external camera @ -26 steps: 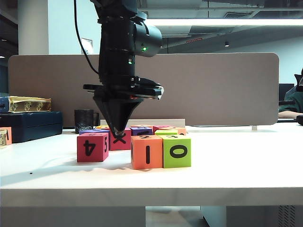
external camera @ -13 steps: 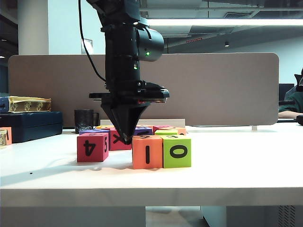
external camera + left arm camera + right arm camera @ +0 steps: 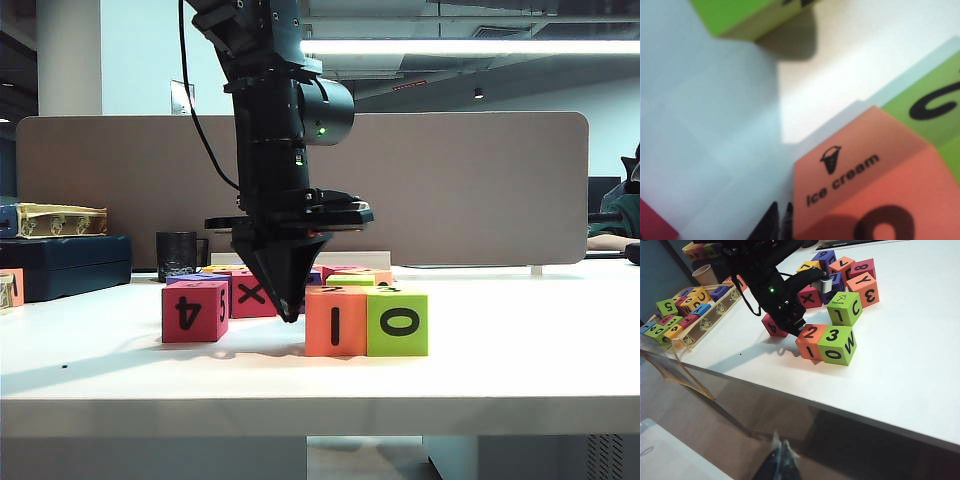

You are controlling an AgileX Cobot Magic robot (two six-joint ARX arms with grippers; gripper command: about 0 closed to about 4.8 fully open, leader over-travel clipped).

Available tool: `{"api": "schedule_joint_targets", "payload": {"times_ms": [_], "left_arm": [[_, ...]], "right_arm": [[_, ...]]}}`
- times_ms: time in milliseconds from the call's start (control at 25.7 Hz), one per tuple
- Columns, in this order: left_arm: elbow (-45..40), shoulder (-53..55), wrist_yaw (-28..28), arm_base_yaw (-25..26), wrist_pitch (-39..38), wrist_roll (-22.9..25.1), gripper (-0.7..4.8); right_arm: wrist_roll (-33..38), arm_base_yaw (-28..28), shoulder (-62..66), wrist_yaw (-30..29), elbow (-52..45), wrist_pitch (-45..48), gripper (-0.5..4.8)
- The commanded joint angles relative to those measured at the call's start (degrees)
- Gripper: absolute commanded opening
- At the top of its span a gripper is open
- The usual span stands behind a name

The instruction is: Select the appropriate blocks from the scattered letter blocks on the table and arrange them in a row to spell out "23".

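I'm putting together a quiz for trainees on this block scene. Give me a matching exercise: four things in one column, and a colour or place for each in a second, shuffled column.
Things
1. block with 2 on top
2. block with 3 on top
3. left pincer
4. right pincer

Descriptions
A. lime-green
B. shut, tip down between the pink 4 block and the row of two
C. orange
D. shut, off the table, out past its front edge

Pairs: 1-C, 2-A, 3-B, 4-D
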Motion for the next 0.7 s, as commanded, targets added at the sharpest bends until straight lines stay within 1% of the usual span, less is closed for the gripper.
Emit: {"api": "schedule_joint_targets", "payload": {"times_ms": [39,233,350,388,427,544,699], "left_arm": [[0.1,-0.3,0.3,-0.1,1.6,0.3,0.12],[0.1,-0.3,-0.4,0.0,1.4,0.2,0.12],[0.1,-0.3,-5.6,0.0,-1.9,0.2,0.12],[0.1,-0.5,-8.7,0.0,-4.4,0.3,0.12],[0.1,-0.6,-10.2,0.0,-7.2,0.3,0.12],[0.2,-1.9,-10.3,0.0,-11.5,1.0,0.12],[0.2,-5.5,-10.4,-0.4,-12.4,1.4,0.12]], "right_arm": [[-0.2,0.0,0.1,-0.1,0.1,0.5,-0.01],[-0.2,0.0,0.1,-0.1,0.1,0.5,-0.01],[-0.2,0.0,0.1,-0.1,0.1,0.5,-0.01],[-0.2,0.0,0.1,-0.1,0.1,0.5,-0.01],[-0.2,0.0,0.1,-0.1,0.1,0.5,-0.01],[-0.2,0.0,0.1,-0.1,0.1,0.5,-0.01],[-0.2,0.0,0.1,-0.1,0.1,0.5,-0.01]]}}
